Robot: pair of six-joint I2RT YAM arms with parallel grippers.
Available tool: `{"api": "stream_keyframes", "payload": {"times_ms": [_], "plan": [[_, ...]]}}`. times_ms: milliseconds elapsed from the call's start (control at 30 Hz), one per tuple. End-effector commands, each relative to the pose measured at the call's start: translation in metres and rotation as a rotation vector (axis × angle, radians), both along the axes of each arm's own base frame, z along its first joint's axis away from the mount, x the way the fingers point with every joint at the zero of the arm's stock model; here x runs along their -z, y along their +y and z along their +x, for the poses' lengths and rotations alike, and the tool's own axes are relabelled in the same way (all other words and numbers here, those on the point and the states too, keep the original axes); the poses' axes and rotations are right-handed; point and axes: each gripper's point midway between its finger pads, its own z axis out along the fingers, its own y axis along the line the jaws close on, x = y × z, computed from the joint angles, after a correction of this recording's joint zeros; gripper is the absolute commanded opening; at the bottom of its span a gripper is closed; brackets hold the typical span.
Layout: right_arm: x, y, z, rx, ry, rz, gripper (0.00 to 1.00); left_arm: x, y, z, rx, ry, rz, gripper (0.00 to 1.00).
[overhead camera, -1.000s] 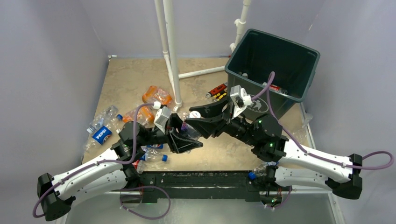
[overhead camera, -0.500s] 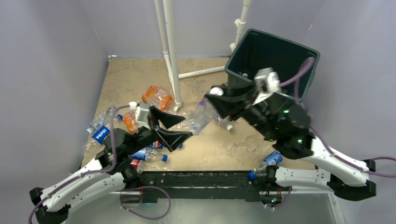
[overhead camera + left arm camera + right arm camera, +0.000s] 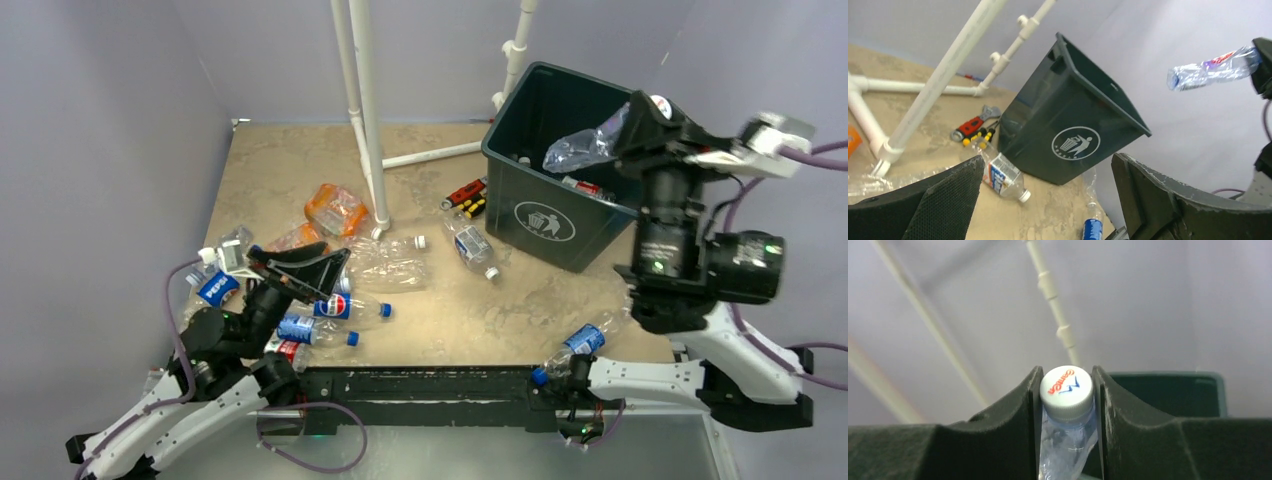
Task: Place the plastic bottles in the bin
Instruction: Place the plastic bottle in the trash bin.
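The left hand (image 3: 308, 268) is standing wide apart and holding nothing, high over the table (image 3: 460, 320). Loose plastic bottles (image 3: 350, 307) are lying under it. The right hand (image 3: 640, 128) is clamping the capped neck of a clear crushed bottle (image 3: 585, 150). The bottle is sticking out from the fingers, above the open bin (image 3: 545, 215).

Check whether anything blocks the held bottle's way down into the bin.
Nothing visible does. The right gripper holds the crushed bottle by its neck, high above the bin, whose top is open and uncovered. Only open air shows between bottle and rim. The left gripper stands open, well away on the left.
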Motion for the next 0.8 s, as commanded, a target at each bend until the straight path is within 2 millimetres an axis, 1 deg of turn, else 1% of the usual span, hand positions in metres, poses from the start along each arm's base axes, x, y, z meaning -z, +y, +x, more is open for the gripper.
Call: {"api": "stream_keyframes", "payload": {"times_ms": [0,33,67,100,133,233,267,300,367,400,433,467,533,667,700,767], "plan": [[-0.006,0.001,0.03,0.244,0.103,-0.142,0.0,0.035,-0.011,0.015,-0.026,0.114,-0.006,0.99],[-0.01,0.012,0.049,0.233,0.125,-0.162,0.0,0.04,-0.016,0.017,-0.014,0.13,-0.014,0.99],[-0.013,0.014,0.07,0.238,0.148,-0.181,0.0,0.046,-0.021,0.018,-0.005,0.147,-0.013,0.99],[-0.015,0.008,0.089,0.262,0.167,-0.196,0.0,0.05,-0.026,0.02,0.003,0.164,-0.008,0.99],[-0.012,0.004,0.105,0.281,0.192,-0.231,0.0,0.054,-0.03,0.021,0.014,0.178,0.001,0.99],[-0.01,-0.005,0.13,0.352,0.187,-0.23,0.0,0.068,-0.042,0.022,0.043,0.226,0.036,0.99],[-0.004,-0.006,0.142,0.35,0.201,-0.221,0.0,0.075,-0.044,0.023,0.045,0.248,0.043,0.99],[0.006,-0.011,0.157,0.347,0.226,-0.202,0.0,0.081,-0.044,0.025,0.034,0.272,0.046,0.99],[0.036,-0.03,0.188,0.349,0.3,-0.158,0.0,0.09,-0.047,0.026,0.036,0.304,0.057,0.99],[0.052,-0.041,0.2,0.345,0.334,-0.116,0.0,0.092,-0.048,0.026,0.041,0.311,0.06,0.99],[0.067,-0.051,0.208,0.344,0.365,-0.088,0.0,0.093,-0.049,0.025,0.047,0.315,0.061,0.99],[0.077,-0.06,0.212,0.349,0.368,-0.066,0.0,0.093,-0.049,0.025,0.047,0.317,0.06,0.99],[0.091,-0.072,0.214,0.372,0.361,-0.061,0.0,0.094,-0.046,0.025,0.039,0.315,0.057,0.99],[0.144,-0.092,0.23,0.439,0.483,-0.088,0.0,0.095,-0.042,0.025,0.024,0.306,0.044,0.98],[0.158,-0.094,0.231,0.432,0.497,-0.086,0.0,0.094,-0.042,0.025,0.025,0.305,0.046,0.97],[0.165,-0.092,0.227,0.394,0.46,-0.067,0.0,0.095,-0.042,0.025,0.025,0.306,0.056,0.96]]}}
